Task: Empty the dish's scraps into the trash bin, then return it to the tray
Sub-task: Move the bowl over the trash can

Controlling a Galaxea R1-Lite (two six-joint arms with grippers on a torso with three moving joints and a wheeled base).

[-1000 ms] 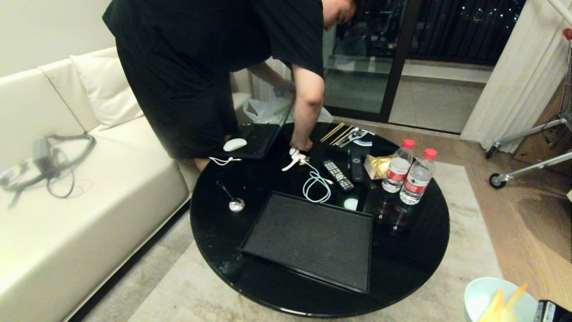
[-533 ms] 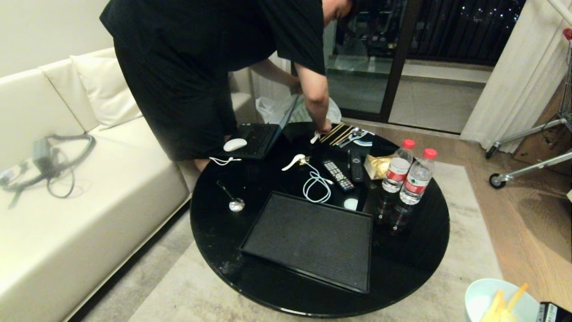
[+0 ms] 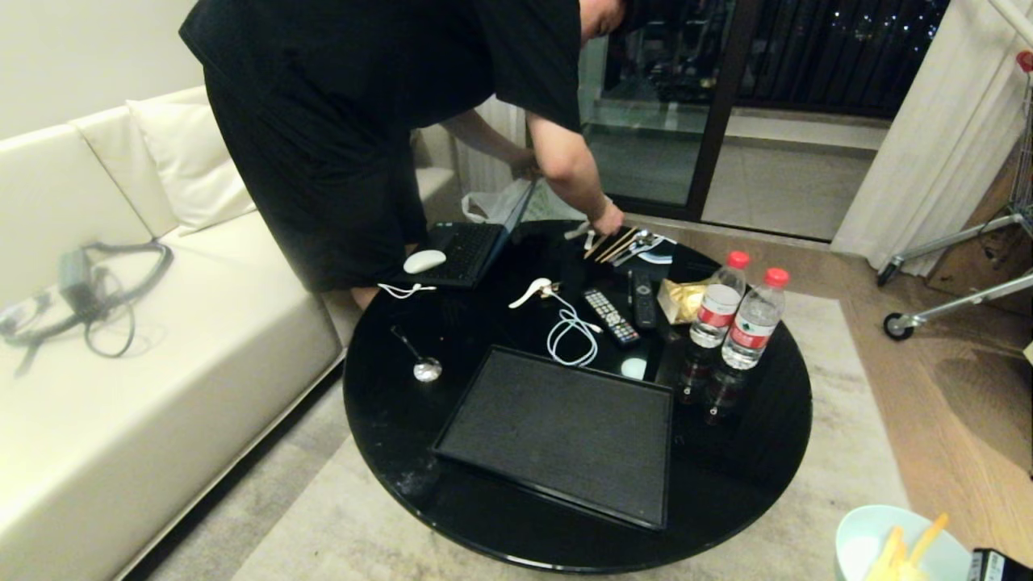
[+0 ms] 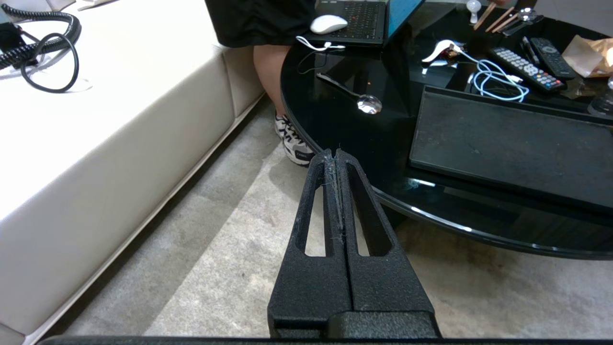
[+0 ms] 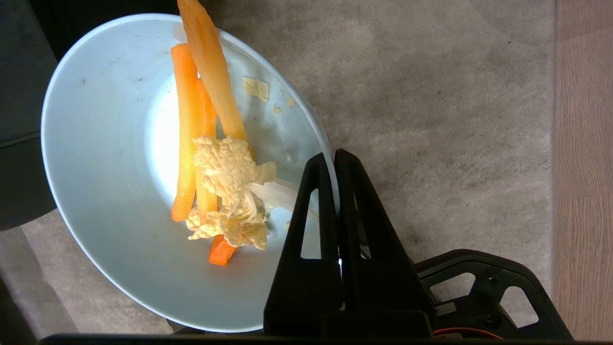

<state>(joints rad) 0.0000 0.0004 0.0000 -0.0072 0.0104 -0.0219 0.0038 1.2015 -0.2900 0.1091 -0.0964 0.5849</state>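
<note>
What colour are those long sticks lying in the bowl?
The sticks are orange, beside pale yellowish bits in the pale blue bowl; clearest in the right wrist view.

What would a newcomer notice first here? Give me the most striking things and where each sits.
A person in black clothes bends over the far edge of the round glossy black table, one hand down by the chopsticks. On the table's near half lies the large flat rectangular black tray. Low at the right, off the table over the carpet, the right gripper is clamped on the rim of the small pale blue bowl, which holds orange sticks and yellowish bits.
</note>
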